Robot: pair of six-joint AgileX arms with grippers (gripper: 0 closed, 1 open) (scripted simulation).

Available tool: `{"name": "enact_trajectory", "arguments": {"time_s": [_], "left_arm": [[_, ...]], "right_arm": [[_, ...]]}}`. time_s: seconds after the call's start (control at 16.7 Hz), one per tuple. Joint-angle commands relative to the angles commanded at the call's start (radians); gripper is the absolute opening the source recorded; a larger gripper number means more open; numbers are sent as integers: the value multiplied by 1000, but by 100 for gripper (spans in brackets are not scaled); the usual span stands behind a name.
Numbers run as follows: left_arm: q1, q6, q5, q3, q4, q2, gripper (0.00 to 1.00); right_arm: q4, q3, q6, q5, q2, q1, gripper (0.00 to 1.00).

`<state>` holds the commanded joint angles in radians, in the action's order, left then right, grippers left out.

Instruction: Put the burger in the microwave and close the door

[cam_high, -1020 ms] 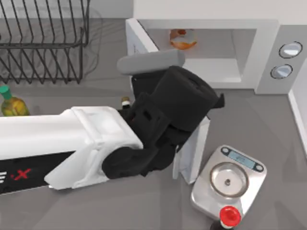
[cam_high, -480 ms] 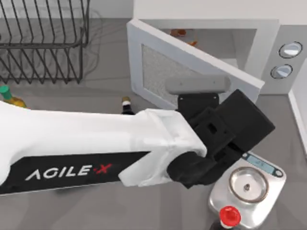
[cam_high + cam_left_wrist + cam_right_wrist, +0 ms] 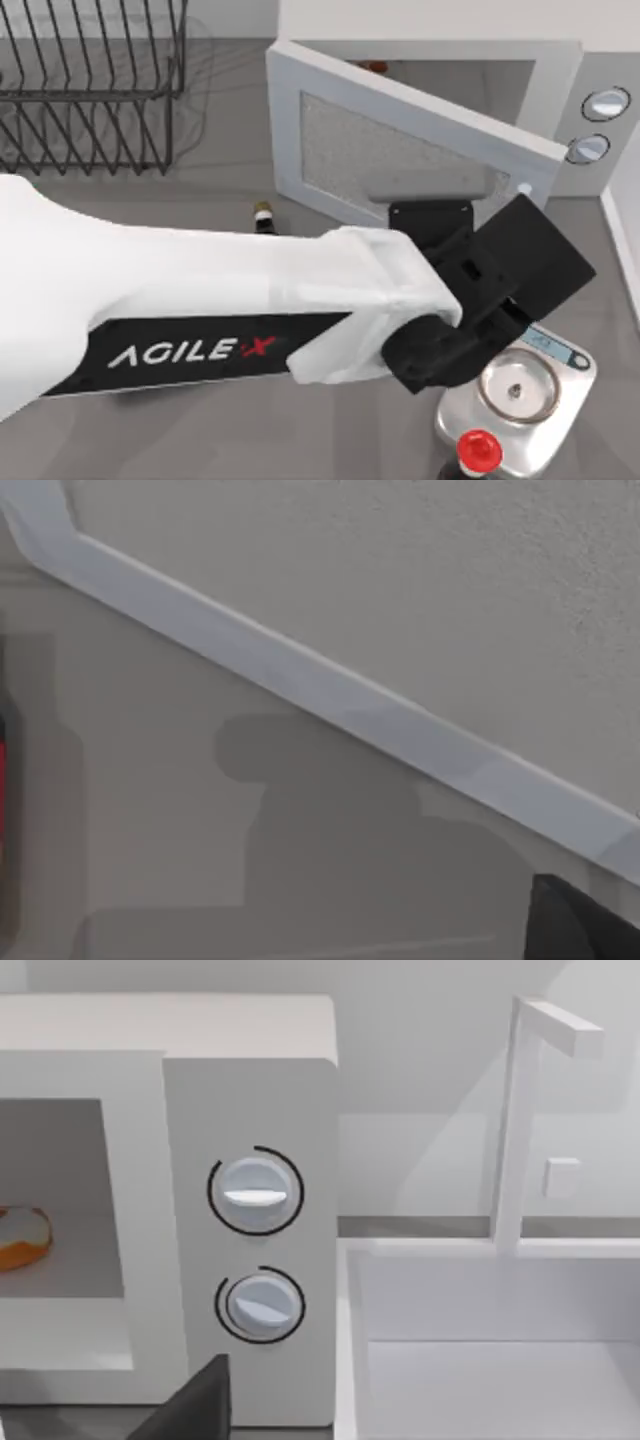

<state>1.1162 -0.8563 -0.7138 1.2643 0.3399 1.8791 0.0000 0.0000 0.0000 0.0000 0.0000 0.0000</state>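
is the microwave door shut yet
Not yet: the white-grey windowed door stands angled, partly open, before the white boxy microwave, with cavity showing behind it.

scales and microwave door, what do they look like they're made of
The scales look like brushed steel: silvery sheen, a round shiny pan and a small display strip. The microwave door looks like matte white painted metal or plastic, hard to tell which, with a grey speckled window that may be mesh behind glass. The left gripper is close against the door.

a steel scale [image 3: 520, 385] is sitting at the table's right front — a wire rack [image 3: 95, 85] is standing back left.
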Motion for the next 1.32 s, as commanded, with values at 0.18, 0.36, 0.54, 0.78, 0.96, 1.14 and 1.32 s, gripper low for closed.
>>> {"name": "enact_trajectory", "arguments": {"time_s": [0.18,0.36,0.54,0.78,0.96,1.14,1.32], "left_arm": [[36,-36,-18,164,71,107,0],[78,-64,-24,340,149,212,0],[95,-85,-35,425,197,275,0],[90,-87,-34,431,198,277,0],[59,-50,-16,473,184,311,0],[-24,35,32,590,157,393,0],[-89,104,75,667,134,454,0]], "right_arm": [[0,0,0,0,0,0,100],[0,0,0,0,0,0,100],[0,0,0,0,0,0,100],[0,0,0,0,0,0,100],[0,0,0,0,0,0,100],[0,0,0,0,0,0,100],[0,0,0,0,0,0,100]]}}
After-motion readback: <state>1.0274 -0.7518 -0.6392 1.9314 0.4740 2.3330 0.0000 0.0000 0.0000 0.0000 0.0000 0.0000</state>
